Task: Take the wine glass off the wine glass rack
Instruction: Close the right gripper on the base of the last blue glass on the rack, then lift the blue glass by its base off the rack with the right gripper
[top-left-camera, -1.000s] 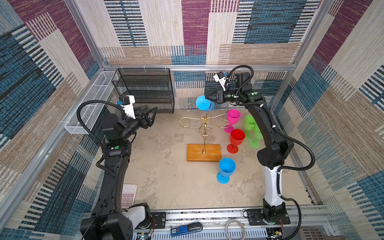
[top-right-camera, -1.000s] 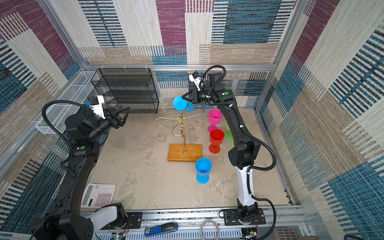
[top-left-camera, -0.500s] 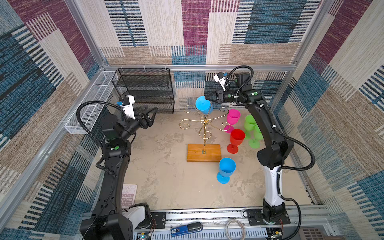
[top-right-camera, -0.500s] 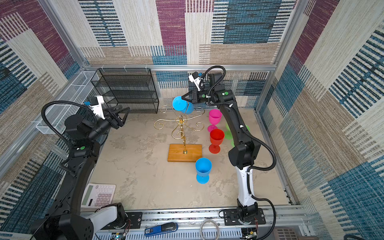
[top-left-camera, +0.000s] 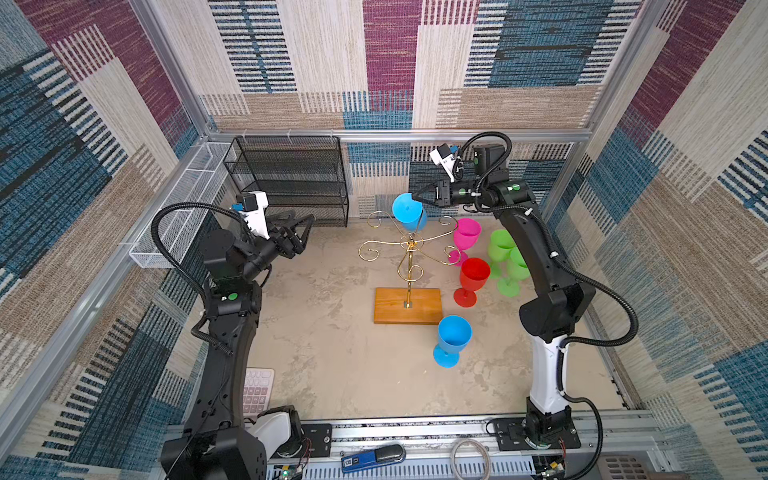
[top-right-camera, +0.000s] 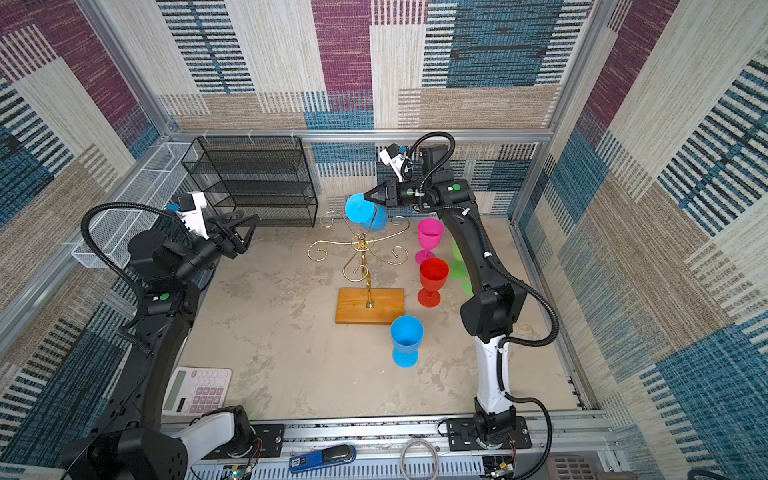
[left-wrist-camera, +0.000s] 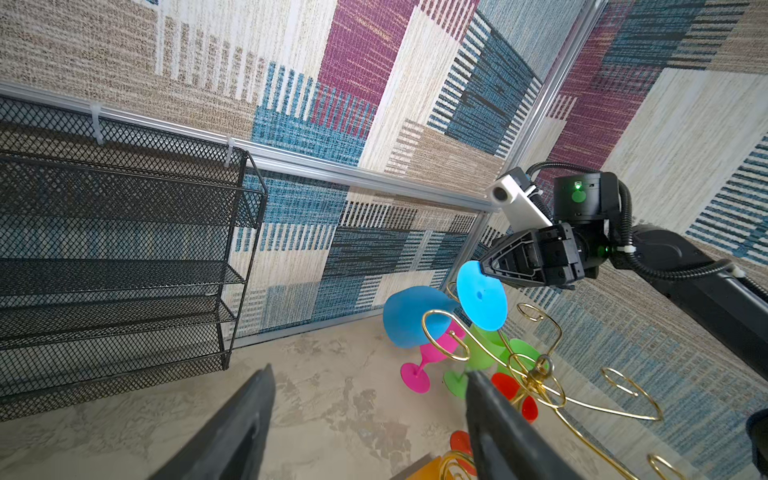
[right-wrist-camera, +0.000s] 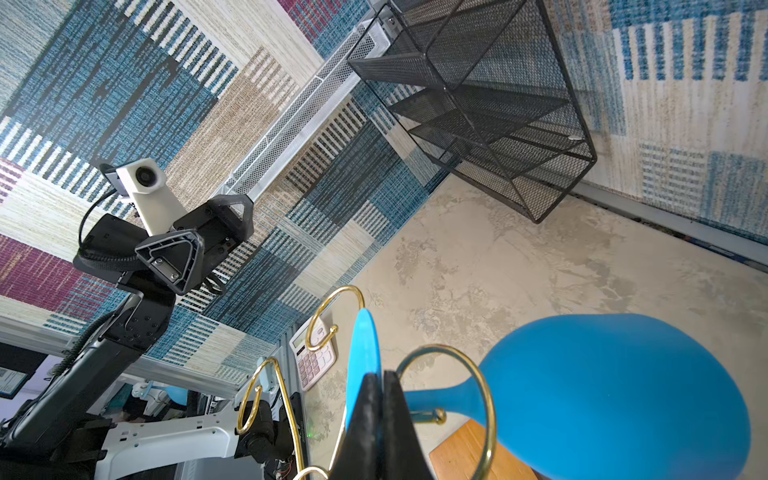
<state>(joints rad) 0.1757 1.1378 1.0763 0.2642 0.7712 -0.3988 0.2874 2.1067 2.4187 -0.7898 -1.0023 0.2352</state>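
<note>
The wine glass is blue and hangs tilted at the far side of the wine glass rack, a gold wire stand on a wooden base. My right gripper is shut on the rim of the glass's flat foot. The stem still lies inside a curled rack arm. The bowl points away from the gripper. My left gripper hovers open and holds nothing, left of the rack.
Right of the rack stand a pink glass, a red glass and green glasses. Another blue glass stands in front of the base. A black mesh shelf and a white mesh basket line the back left. A calculator lies front left.
The right gripper and the blue glass have shifted only slightly. The left arm has stayed still.
</note>
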